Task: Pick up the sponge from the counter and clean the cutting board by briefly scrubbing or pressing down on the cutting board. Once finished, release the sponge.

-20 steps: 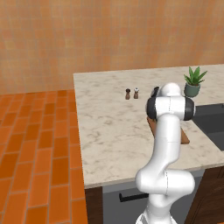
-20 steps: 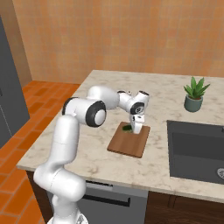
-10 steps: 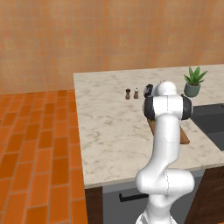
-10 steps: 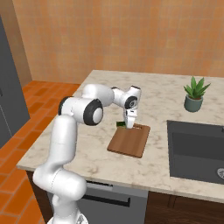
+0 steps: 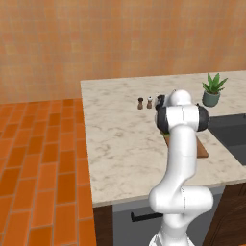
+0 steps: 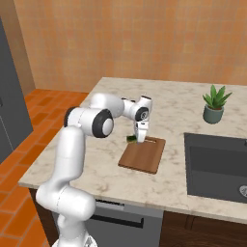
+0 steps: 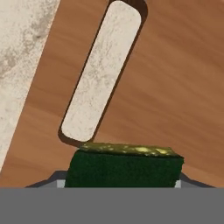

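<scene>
**Sponge held over the slot end of the cutting board**

Landmark: the cutting board (image 6: 143, 154), a reddish-brown wooden rectangle lying flat on the counter (image 6: 111, 96).

Gripper (image 6: 140, 140) points down at the far end of the board, the end with the slot handle. In the hand view the sponge (image 7: 124, 166) sits at the gripper, dark green face toward the camera, a yellow strip along its upper edge. The fingers are pinched on it from either side; their tips are mostly hidden behind it. The board's slot (image 7: 103, 72) lies just beyond the sponge, pale counter stone visible through it. Whether the sponge touches the wood cannot be told.

Right base view: a bit of green shows at the board's far left corner, just beside the gripper.

Sink basin (image 6: 217, 166) is set into the counter right of the board, apart from it. Potted plant (image 6: 214, 103) stands beyond the sink, well apart from the board. Two small shakers (image 5: 145, 103) stand on the counter beyond the board, near its far end.
</scene>
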